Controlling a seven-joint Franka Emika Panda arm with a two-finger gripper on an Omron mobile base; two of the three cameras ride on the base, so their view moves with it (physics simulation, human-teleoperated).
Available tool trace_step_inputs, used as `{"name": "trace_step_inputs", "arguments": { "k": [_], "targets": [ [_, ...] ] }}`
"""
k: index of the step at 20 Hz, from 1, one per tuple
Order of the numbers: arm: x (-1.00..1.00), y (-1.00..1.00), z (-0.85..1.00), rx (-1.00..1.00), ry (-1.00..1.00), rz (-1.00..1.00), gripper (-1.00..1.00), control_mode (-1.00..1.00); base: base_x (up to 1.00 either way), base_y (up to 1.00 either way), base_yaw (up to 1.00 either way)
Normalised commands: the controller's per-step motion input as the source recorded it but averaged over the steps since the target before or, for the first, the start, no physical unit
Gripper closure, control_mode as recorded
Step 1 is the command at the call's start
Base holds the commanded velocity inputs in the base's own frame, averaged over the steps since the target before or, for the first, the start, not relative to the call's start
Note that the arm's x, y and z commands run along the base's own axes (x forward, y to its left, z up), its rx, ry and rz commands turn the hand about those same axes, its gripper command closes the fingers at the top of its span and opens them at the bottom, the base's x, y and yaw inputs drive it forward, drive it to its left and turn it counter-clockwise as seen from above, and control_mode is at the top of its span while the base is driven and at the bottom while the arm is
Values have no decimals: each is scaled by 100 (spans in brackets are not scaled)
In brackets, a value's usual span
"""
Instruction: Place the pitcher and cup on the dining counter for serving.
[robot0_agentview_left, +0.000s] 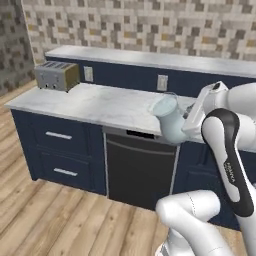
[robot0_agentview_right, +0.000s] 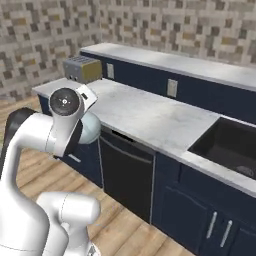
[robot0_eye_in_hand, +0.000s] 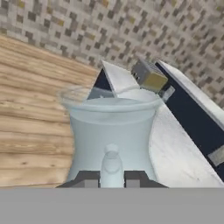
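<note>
Item: pitcher (robot0_agentview_left: 170, 120), pale blue translucent glass, in transit. Held aloft and tilted in the gripper (robot0_eye_in_hand: 111, 178), whose narrow jaws close on the thin handle (robot0_eye_in_hand: 111, 164); in the left base view it hangs above the front edge of the marble worktop (robot0_agentview_left: 95, 104), over the dark dishwasher panel (robot0_agentview_left: 140, 167).

Handling note: the carry looks to be in its early part (the dining counter is yet to be reached). Judged best done level and slow, mouth kept up, since a thin handle in a narrow pinch may let the belly swing or slip. Clear the worktop edge before turning away.

Surface: light grey marble, navy drawers below; toaster (robot0_agentview_left: 57, 75) at the far left corner; black sink (robot0_agentview_right: 227, 145) toward the right end.

Room: mosaic tile wall (robot0_agentview_left: 150, 25), raised ledge (robot0_agentview_left: 155, 59) behind, wooden plank floor (robot0_agentview_left: 45, 215).
</note>
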Motion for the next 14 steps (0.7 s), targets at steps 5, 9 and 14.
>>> {"name": "trace_step_inputs", "arguments": {
  "k": [5,9,14],
  "targets": [
    [0,0,0,0,0,0,100,100,33,95,59],
    [0,0,0,0,0,0,100,100,64,95,50],
    [0,0,0,0,0,0,100,100,92,93,40]
  ]
}}
